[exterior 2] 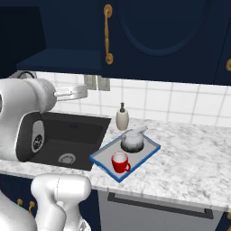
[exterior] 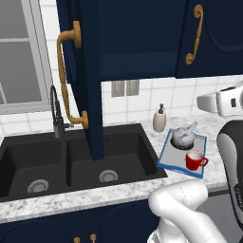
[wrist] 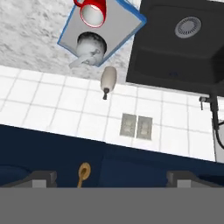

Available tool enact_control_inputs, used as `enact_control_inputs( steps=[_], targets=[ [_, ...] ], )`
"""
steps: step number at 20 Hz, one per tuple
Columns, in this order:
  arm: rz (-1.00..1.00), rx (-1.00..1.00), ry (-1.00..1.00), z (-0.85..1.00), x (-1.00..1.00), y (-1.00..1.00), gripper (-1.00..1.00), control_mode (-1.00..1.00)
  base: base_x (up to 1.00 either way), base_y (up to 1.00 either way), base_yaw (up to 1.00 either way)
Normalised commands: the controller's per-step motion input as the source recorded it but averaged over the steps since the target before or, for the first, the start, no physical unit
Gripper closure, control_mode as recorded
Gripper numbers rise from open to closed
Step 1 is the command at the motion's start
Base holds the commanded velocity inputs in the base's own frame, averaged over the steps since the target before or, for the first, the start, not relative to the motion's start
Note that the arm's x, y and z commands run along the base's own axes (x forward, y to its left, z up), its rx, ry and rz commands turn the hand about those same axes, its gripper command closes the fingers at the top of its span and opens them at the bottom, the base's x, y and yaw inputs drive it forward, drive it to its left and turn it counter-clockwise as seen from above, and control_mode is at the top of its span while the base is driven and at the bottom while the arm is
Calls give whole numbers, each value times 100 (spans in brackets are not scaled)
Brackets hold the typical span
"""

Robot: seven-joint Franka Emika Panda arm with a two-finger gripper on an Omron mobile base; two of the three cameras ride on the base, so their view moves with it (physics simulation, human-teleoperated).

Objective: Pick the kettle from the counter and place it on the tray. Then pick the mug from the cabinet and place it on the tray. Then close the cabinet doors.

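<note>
A glossy red mug and silvery-grey kettle are sitting on the blue-rimmed tray — navy cabinet doors are showing brass-gold handles.

No legible txt, labels, brands, nos. or signs on any surface in any view.

Space above the sink cut by the open cabinet door swung out over it, faucet behind, soap dispenser crowded beside the tray, counter to the right left bare.
</note>
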Motion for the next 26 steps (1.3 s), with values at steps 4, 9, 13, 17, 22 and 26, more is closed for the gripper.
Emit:
enact_control_inputs(
  steps=[4,9,13,17,22,26],
  targets=[
    [10,-24,0,0,-62,94,-100,-100,0,0,0],
    [3,-25,0,0,-58,98,-100,-100,0,0,0],
    [-1,-24,3,2,-51,89,-100,-100,0,0,0],
    [-3,-29,20,10,-41,77,-100,-100,0,0,0],
    [-1,-28,16,2,-29,75,-100,-100,0,0,0],
    [0,-22,2,7,-33,65,-100,-100,0,0,0]
  ],
)
